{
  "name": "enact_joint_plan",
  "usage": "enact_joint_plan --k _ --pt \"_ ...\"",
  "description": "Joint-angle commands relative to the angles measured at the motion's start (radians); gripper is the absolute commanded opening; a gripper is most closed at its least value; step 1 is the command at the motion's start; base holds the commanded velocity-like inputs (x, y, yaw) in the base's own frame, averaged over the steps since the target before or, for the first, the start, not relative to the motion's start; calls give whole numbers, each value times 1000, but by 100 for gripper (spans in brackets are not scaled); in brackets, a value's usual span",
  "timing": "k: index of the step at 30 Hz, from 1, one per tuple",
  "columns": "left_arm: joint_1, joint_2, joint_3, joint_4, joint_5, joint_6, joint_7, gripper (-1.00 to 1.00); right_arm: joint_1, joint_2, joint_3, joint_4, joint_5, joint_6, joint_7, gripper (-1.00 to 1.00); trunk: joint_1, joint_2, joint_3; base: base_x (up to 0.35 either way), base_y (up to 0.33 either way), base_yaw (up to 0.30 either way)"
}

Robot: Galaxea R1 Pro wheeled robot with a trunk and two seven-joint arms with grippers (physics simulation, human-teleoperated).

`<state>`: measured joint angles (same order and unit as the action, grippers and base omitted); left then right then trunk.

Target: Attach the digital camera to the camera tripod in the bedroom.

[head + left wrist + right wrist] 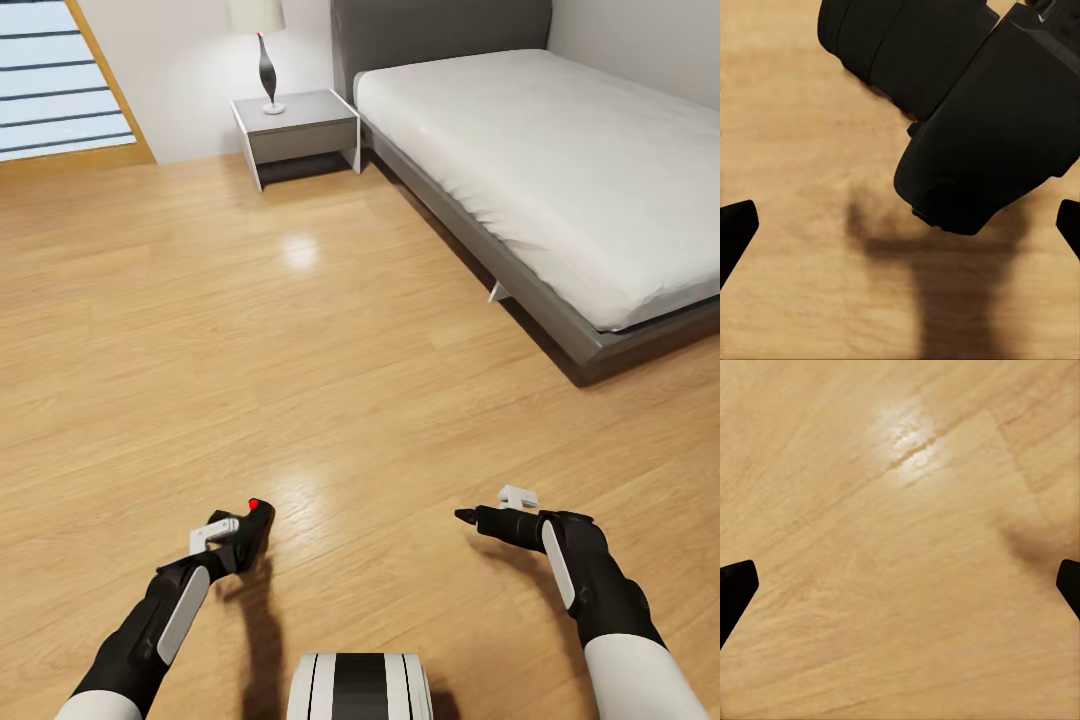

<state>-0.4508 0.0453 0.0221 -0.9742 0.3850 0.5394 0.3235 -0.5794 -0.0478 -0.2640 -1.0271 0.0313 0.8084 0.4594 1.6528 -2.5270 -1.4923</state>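
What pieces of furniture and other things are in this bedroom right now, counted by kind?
Bed: 1
Nightstand: 1
Lamp: 1
Digital camera: 1, at the left end effector
Total: 4

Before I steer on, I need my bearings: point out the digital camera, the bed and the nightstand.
digital camera (982, 127), left wrist view, on its black body.
bed (560, 150), head view, on the white mattress.
nightstand (295, 108), head view, on its grey top.
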Motion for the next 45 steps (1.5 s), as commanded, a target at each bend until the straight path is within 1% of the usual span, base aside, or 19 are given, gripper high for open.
enact_joint_plan --k 1,10,14,16,17,19,21,26,30,33,41,44,45 --pt "0 0 -1 0 10 3 8 100 0 0 -2 -1 4 5 6 100 0 0 -1 0 0 0" --pt "0 0 -3 6 5 2 8 100 0 0 -1 -1 0 5 4 100 0 0 -1 0 0 0" --pt "0 0 -13 11 6 2 8 100 0 -1 -1 -1 6 5 -1 100 0 0 -1 0 0 0" --pt "0 0 -34 17 6 2 8 100 0 -1 0 -1 8 5 -1 100 0 0 -1 0 0 0" --pt "0 2 -147 60 5 2 8 100 0 0 0 -1 10 4 5 100 0 0 -1 0 0 0" --pt "0 2 -174 74 4 1 8 100 0 0 0 -1 10 4 6 100 0 0 -1 0 0 0" --pt "0 3 -188 84 4 0 8 100 0 0 0 -1 10 3 7 100 0 0 -1 0 0 0" --pt "0 8 -200 99 3 -1 8 100 0 0 1 -1 11 3 7 100 0 0 -1 0 0 0" --pt "0 27 -204 114 4 -2 6 100 0 0 2 -1 12 3 7 100 0 0 -1 0 0 0" --pt "0 35 -205 122 4 -3 0 100 0 0 2 -1 12 3 7 100 0 0 -1 0 0 0" --pt "0 41 -206 129 3 -4 -7 100 0 0 2 1 11 2 8 100 0 0 -1 0 0 0" --pt "0 42 -207 135 3 -18 -8 100 0 0 2 1 9 3 9 100 0 0 -1 0 0 0" --pt "0 42 -214 150 -6 -69 -12 100 0 0 2 1 9 3 9 100 0 0 -1 0 0 0"
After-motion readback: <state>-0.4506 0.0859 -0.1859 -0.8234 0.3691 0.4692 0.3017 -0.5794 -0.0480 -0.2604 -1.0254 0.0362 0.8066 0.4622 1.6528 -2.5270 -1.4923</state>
